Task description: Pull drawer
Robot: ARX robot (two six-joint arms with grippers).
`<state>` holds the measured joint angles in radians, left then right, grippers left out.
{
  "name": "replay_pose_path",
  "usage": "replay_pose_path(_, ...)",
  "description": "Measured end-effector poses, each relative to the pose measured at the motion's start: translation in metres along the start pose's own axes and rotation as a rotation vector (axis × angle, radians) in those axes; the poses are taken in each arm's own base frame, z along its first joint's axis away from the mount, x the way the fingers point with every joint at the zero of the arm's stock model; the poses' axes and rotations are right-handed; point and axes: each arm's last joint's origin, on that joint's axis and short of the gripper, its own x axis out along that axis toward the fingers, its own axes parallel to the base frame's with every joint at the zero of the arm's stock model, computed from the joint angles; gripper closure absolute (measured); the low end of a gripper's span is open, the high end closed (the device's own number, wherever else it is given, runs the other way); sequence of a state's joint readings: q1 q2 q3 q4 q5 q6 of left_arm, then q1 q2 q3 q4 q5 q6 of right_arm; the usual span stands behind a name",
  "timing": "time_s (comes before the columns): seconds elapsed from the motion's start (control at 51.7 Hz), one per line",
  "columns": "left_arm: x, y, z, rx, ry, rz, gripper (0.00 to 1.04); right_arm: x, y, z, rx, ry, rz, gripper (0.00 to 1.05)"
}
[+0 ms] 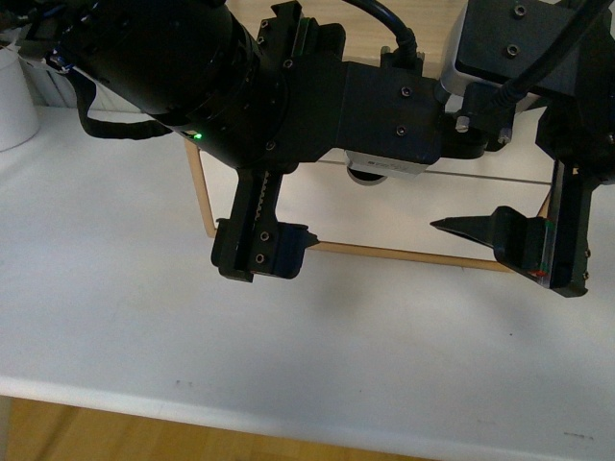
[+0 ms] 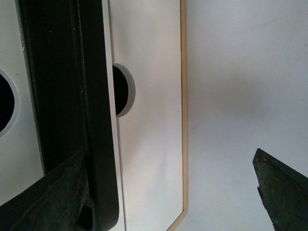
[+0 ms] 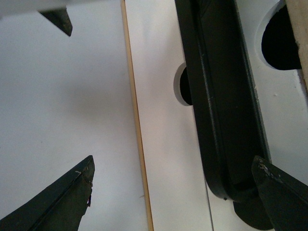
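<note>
The drawer's white front (image 2: 12,159) carries a long black bar handle (image 2: 91,96) and a half-round notch (image 2: 4,101). My left gripper (image 2: 168,152) is open. One finger (image 2: 53,197) lies against the handle's end, while the other finger (image 2: 281,192) hangs over the table. My right gripper (image 3: 173,158) is open too. The handle's other end (image 3: 221,120) sits just inside one finger (image 3: 281,192), and the other finger (image 3: 53,202) is over the table. In the front view both arms hide the drawer; only a right finger (image 1: 500,238) and a left finger (image 1: 264,248) show.
Below the drawer sits a plain white front (image 1: 452,206) with its own notch (image 1: 365,178), framed by a wooden cabinet edge (image 1: 404,254). The cabinet stands on a white table (image 1: 115,288). A white container (image 1: 14,96) is at the far left. The table's front edge (image 1: 288,418) is near.
</note>
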<state>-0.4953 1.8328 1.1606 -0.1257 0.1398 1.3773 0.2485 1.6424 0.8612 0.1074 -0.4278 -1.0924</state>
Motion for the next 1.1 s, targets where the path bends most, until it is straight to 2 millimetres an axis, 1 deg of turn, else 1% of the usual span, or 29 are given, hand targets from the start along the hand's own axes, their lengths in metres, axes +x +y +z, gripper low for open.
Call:
replay_pose_path(0.425,0.001,0.0,-0.002,0.005,0.016,-0.009,0.06,0.012,0.004,0.001,-0.002,-0.002,0.022,0.09)
replay_pose_path(0.657,0.001,0.0,-0.004,0.002,0.022,-0.01,0.06,0.012,0.006,0.0,0.001,0.021,0.061,0.09)
replay_pose_path(1.102,0.0,-0.001,-0.01,-0.012,0.024,-0.018,0.06,0.012,0.001,-0.01,-0.047,0.091,0.053,0.09)
